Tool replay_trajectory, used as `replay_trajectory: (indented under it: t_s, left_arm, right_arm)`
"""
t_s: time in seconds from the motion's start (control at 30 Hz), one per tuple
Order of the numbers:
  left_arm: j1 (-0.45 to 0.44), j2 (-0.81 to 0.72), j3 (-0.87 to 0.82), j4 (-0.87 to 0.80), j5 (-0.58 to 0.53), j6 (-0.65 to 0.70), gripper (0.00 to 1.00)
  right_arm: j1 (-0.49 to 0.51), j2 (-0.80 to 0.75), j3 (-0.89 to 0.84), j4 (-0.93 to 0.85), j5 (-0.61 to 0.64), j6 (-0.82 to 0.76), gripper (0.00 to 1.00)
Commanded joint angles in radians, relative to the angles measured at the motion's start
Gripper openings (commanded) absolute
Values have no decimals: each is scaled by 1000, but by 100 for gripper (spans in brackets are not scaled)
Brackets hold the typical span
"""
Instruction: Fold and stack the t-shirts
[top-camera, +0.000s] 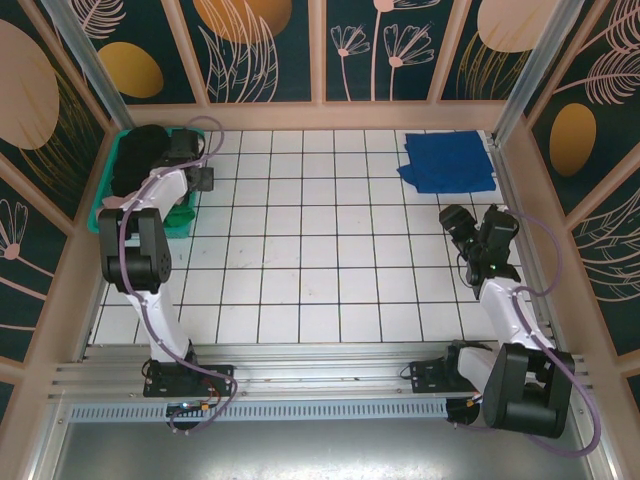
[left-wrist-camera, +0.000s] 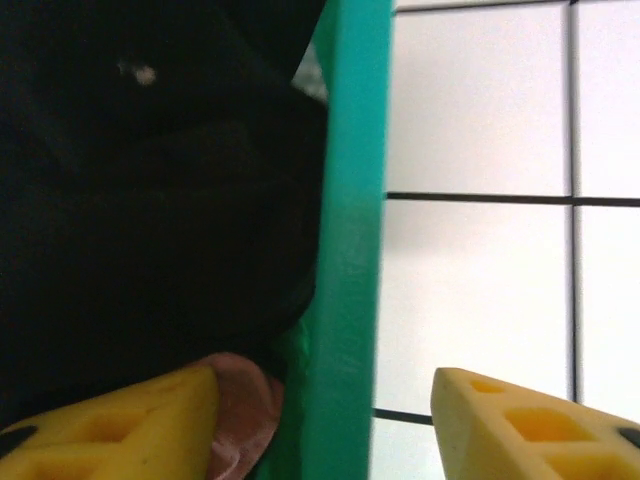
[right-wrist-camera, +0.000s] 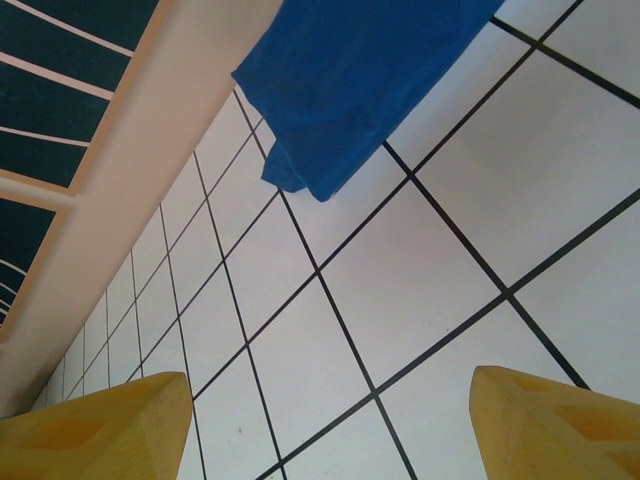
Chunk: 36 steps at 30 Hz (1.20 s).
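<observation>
White tiled table, gridded in black and walled by dark floral panels.

Item one, the black t-shirt: bundled unfolded inside the teal basket. Item two, the royal-blue t-shirt: folded flat on the tiles, well apart from the basket, along the same far edge at the opposite side.

Step in hand, as judged: getting the black t-shirt out of the basket for folding. Recommended: bring the left gripper inward from the basket's table-side rim so both fingers stand over cloth. Bite fabric alone, then lift high enough to clear the wall. A bite that includes the rim would likely drag the basket along.

State of the left gripper: jaws apart and straddling that rim, one finger over the black cloth inside the basket, the other over bare tile just outside. Nothing is clamped. Whether a finger touches the cloth cannot be told. A pinkish shape beside the inner finger is unidentified.

State of the right gripper: jaws apart and empty, above bare tile far from the basket, near the royal-blue t-shirt.
</observation>
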Motion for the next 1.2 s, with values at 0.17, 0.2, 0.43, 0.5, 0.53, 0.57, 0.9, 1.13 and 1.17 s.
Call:
replay_trajectory:
  t_s: [0.17,0.2,0.43,0.5,0.53,0.57,0.9,1.13,1.17]
  left_arm:
    - [18,-293,-113,-38,-151,-170,80]
    - [33,-296,-121,-40,-165,-190,82]
    - [123,-50,133,-109,-103,-158,73]
    - [147,44,235,-131,-37,-130,69]
    - [155,89,300,-159,-18,-127,66]
    - [159,127,348,-176,-15,-128,66]
    - [161,265,543,-213,187,-148,20]
    - [161,211,500,-214,259,-167,30]
    - [161,207,492,-221,253,-169,47]
  right_arm:
    - [62,-40,10,-3,40,-30,74]
    - [87,-32,16,4,48,-37,74]
    - [245,70,92,24,76,-79,73]
    - [264,82,90,42,70,-78,73]
    - [269,84,87,50,64,-76,73]
    - [274,85,85,54,62,-80,73]
    - [282,93,71,49,78,-128,71]
    - [282,106,60,71,57,-122,71]
    - [282,107,58,74,56,-122,71]
